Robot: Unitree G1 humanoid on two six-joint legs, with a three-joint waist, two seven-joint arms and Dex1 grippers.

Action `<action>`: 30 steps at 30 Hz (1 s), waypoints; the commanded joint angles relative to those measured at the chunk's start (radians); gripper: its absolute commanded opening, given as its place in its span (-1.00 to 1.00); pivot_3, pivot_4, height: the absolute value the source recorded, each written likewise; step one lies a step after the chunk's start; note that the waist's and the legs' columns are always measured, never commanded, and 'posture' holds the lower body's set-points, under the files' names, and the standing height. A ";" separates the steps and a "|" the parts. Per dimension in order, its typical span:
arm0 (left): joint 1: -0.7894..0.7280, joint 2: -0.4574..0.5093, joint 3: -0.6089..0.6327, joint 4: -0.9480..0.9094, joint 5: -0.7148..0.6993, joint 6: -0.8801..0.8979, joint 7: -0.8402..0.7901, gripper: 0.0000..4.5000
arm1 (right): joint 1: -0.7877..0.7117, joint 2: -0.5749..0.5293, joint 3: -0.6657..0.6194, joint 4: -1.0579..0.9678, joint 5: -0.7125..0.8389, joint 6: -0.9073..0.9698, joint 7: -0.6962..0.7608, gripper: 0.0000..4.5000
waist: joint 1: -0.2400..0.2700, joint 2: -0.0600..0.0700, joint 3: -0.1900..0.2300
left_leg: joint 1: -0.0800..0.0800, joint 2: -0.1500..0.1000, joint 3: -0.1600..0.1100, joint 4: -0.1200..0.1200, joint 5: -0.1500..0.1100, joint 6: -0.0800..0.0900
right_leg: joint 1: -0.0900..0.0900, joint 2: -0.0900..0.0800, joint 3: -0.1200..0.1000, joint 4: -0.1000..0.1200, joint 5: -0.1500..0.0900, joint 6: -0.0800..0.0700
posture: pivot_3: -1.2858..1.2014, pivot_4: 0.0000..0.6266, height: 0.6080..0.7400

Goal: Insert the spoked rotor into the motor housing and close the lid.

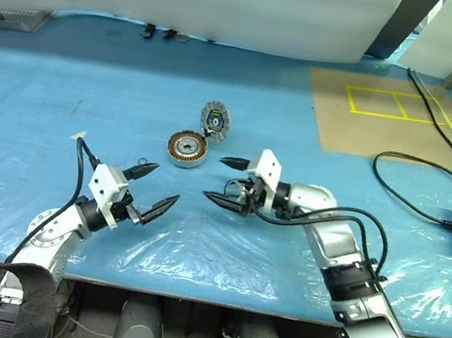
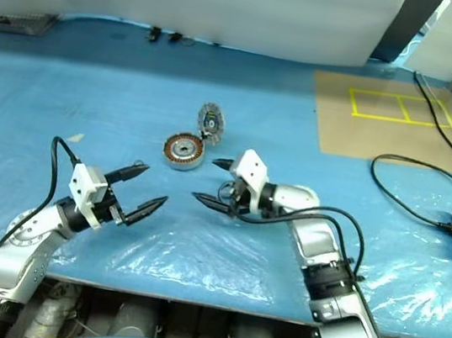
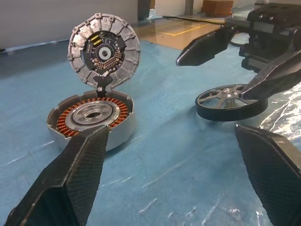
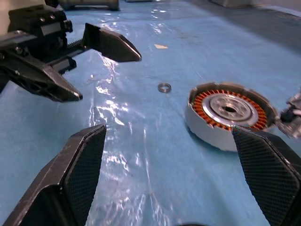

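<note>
Two grippers, jaws spread, nothing gripped.
Housing (image 1: pixel 186 148) is laid open on counter (image 1: pixel 39 107), lid (image 1: pixel 214 121) upright; rotor (image 3: pixel 231 102) is seen under right gripper (image 1: pixel 226 182), left gripper (image 1: pixel 153 186) opposite.

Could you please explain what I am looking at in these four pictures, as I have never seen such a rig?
It is a humanoid robot with two arms. Two pictures look down from its head; the other two come from a camera on each wrist. Its left end effector and right end effector both stand open. On the blue plastic-covered table lie a round silver motor housing with copper windings, its hinged segmented lid standing upright, and a black spoked rotor ring beside the right end effector, not clearly gripped.
</note>
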 commanded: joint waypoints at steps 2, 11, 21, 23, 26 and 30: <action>0.034 -0.011 0.022 -0.039 0.006 -0.041 0.034 1.00 | -0.123 0.031 0.083 0.066 -0.096 0.029 -0.019 0.99 | 0.000 0.000 0.000 | 0.000 0.000 0.000 0.000 0.000 0.000 | 0.000 0.000 0.000 0.000 0.000 0.000 | 0.03 -0.52 1.00; 0.108 -0.070 0.001 -0.074 0.038 -0.088 0.111 1.00 | -0.397 0.169 0.182 0.408 -0.248 0.061 -0.059 0.99 | -0.001 0.000 0.000 | -0.001 0.000 0.000 0.000 0.000 -0.001 | -0.001 0.000 0.000 0.001 0.000 0.000 | 0.03 -0.52 1.00; 0.156 -0.113 -0.011 -0.083 0.064 -0.133 0.160 1.00 | -0.646 0.278 0.172 0.770 -0.321 -0.036 -0.054 0.99 | 0.000 0.001 0.000 | -0.001 0.001 0.001 0.000 0.000 -0.001 | -0.002 0.000 0.000 0.002 0.000 -0.001 | 0.03 -0.52 1.00; 0.163 -0.114 -0.009 -0.084 0.066 -0.139 0.165 1.00 | -0.665 0.290 0.174 0.812 -0.335 -0.048 -0.048 0.99 | 0.000 0.001 0.001 | -0.001 0.001 0.001 0.000 0.000 0.000 | -0.002 0.000 0.000 0.002 0.000 -0.001 | 0.03 -0.52 1.00; 0.174 -0.115 -0.007 -0.087 0.067 -0.147 0.171 1.00 | -0.687 0.306 0.176 0.866 -0.364 -0.069 -0.064 0.99 | 0.000 0.001 0.001 | -0.001 0.001 0.001 0.001 0.000 0.000 | -0.002 0.000 0.000 0.003 0.000 -0.001 | 0.03 -0.52 1.00; 0.184 -0.112 -0.006 -0.096 0.066 -0.149 0.182 1.00 | -0.700 0.317 0.175 0.908 -0.390 -0.084 -0.060 0.99 | 0.000 0.001 0.001 | -0.001 0.001 0.001 0.001 0.000 0.000 | -0.003 0.000 0.000 0.004 0.000 -0.001 | 0.03 -0.52 1.00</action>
